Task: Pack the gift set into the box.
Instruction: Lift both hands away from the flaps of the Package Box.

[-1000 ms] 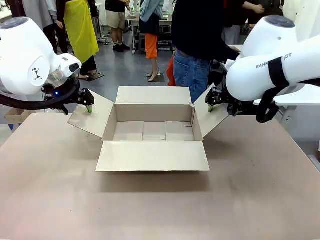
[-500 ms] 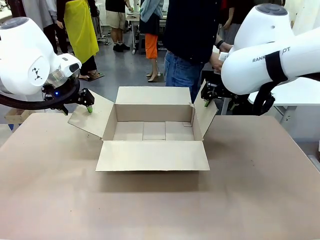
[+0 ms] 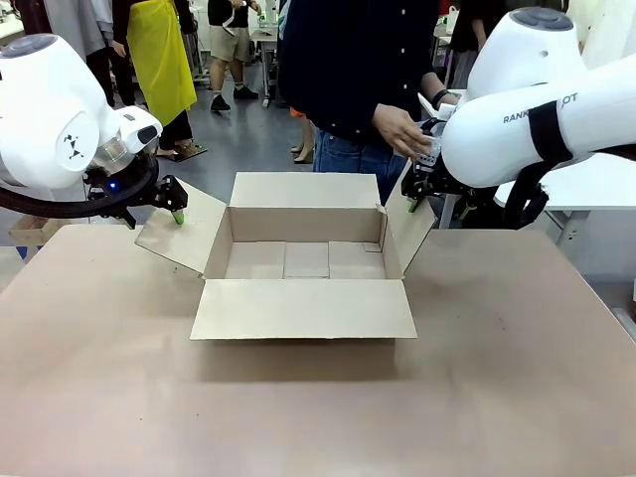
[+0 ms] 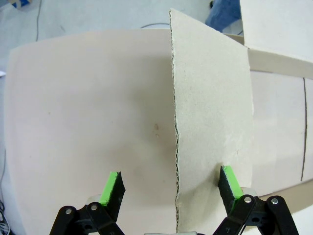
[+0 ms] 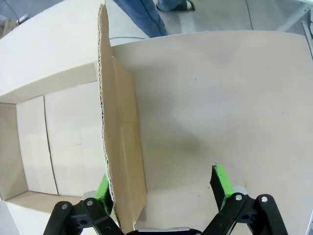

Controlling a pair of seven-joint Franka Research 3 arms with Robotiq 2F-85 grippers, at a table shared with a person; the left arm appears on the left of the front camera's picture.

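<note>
Box [image 3: 303, 310] sits open mid-table [image 3: 298, 417], nothing inside. Left gripper [image 4: 171, 182] straddles the left flap [image 4: 210, 98], jaws spread. Right gripper [image 5: 161, 186] is spread around the right flap [image 5: 122, 147], which is steeper than a second ago. Beyond, the person has stepped in, hand [image 3: 399, 129] on something pale; can't tell if it's the gift set. This looks like the flap-holding step. Next, keep the opening clear.
</note>
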